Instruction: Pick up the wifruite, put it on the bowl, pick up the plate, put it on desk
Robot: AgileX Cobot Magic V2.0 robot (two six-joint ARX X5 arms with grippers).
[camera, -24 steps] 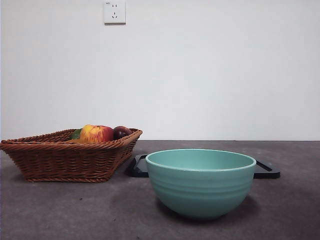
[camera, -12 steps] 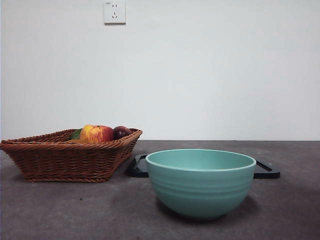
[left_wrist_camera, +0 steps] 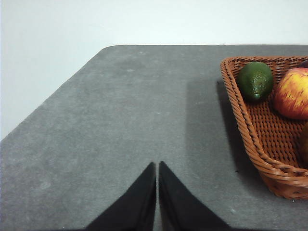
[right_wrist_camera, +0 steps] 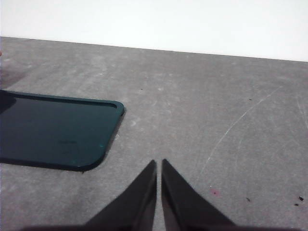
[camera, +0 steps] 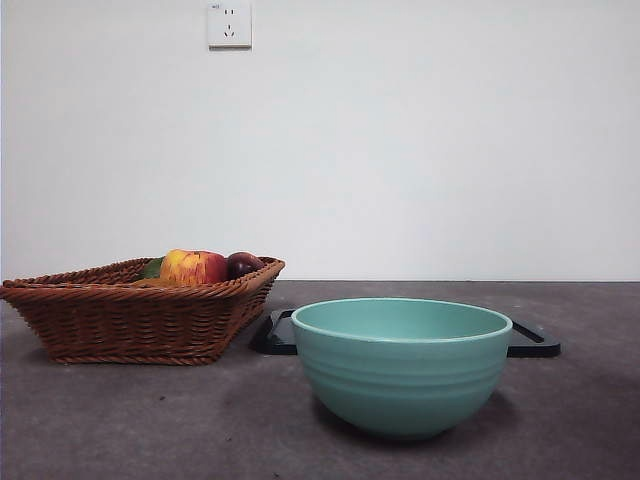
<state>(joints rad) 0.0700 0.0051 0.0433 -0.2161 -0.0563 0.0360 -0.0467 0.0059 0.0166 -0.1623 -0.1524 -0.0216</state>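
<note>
Left gripper [left_wrist_camera: 157,166] up over the bare desk [camera: 150,420] just beside the brown basket [camera: 130,320], jaws pressed shut with nothing in them. Right gripper [right_wrist_camera: 159,163] over the desk near a corner of the dark plate [right_wrist_camera: 53,130], jaws shut too and holding nothing. In the basket, a red-and-yellow apple [camera: 192,267], a purple fruit [camera: 243,264], a green avocado [left_wrist_camera: 255,80] and a brown bit cut off at the picture's edge, maybe the wifruite [left_wrist_camera: 304,144], hard to tell; teal bowl [camera: 400,370] on the desk in front of the plate.
</note>
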